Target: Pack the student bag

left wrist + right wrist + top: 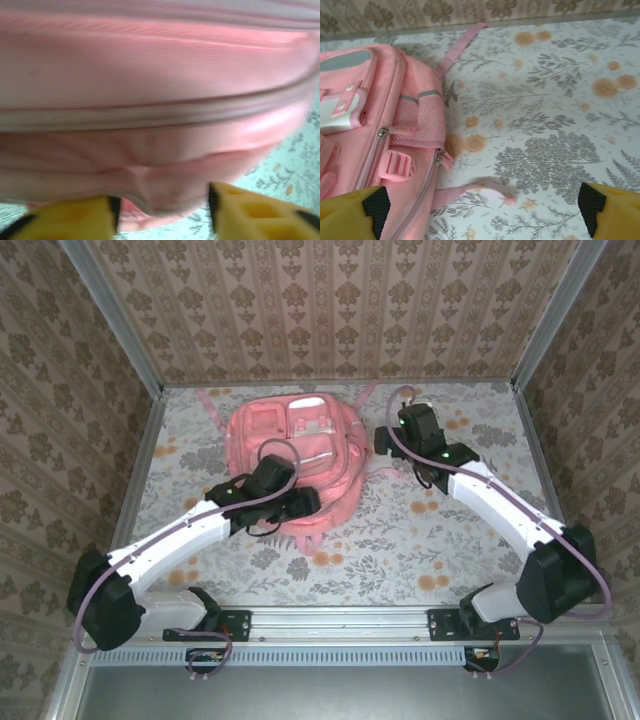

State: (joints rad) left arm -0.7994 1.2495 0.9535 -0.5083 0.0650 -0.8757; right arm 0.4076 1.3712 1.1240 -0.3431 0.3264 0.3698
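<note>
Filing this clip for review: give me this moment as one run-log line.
student bag: lying on table | left gripper: open, at bag's near edge | right gripper: open, empty, beside bag

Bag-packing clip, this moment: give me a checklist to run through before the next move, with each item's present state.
1. Bag lies flat on the table, front up: ok.
2. Left gripper open, a fold of the bag's near edge between its fingers: ok.
3. Right gripper open and empty, over the table beside the bag: ok.
4. Loose strap lies on the table below the right gripper and might snag: not ok.
5. Main zip open for packing: cannot tell.
</note>
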